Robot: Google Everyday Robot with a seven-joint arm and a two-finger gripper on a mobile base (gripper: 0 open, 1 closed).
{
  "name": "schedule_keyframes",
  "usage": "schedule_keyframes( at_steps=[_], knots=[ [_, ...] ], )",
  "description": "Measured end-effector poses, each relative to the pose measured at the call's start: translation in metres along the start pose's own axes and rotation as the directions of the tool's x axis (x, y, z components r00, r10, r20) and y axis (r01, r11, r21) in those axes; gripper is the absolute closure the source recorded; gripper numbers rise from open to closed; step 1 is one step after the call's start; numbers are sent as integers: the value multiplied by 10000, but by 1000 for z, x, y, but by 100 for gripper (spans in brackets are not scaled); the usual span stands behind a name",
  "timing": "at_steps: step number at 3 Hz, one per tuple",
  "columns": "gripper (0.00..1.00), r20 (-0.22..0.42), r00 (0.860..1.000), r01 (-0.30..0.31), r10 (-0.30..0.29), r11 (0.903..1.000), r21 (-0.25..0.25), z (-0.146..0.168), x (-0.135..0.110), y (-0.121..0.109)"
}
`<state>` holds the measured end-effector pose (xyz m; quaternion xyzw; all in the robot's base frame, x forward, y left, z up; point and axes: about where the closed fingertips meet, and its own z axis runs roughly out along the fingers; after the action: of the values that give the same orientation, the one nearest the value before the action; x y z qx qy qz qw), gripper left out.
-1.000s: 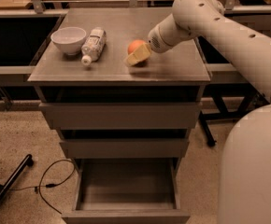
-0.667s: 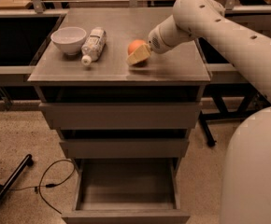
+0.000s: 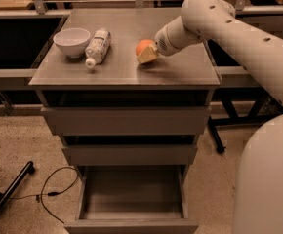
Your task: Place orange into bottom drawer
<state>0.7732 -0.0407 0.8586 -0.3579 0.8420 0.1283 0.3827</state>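
The smooth white arm [image 3: 239,28], rounded like a tube, is reaching in from the right over the flat grey metal cabinet [image 3: 131,71]. Down below, the bottom drawer [image 3: 131,191] is hanging open, showing a shallow rectangular grey interior. Up top, a round white bowl [image 3: 71,40] is sitting just beside a bottle [image 3: 97,47] lying on its side. The small round orange [image 3: 142,46] is sitting mid-top, touching the gripper [image 3: 148,54] at its lower right; how the jaws are standing, I cannot tell.

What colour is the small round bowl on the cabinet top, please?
White bowl, camera view; gripper at the round orange fruit.
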Motion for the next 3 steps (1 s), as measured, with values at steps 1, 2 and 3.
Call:
schedule_keyframes(
  at_steps=[1, 2, 3],
  knots=[
    [89, 262, 9994, 239, -239, 9997, -12, -10, -5, 7],
    [100, 669, 9954, 694, -688, 9976, -71, -23, -10, 17],
    [100, 982, 9879, 1219, -1198, 9924, -160, -33, -15, 30]
  ],
)
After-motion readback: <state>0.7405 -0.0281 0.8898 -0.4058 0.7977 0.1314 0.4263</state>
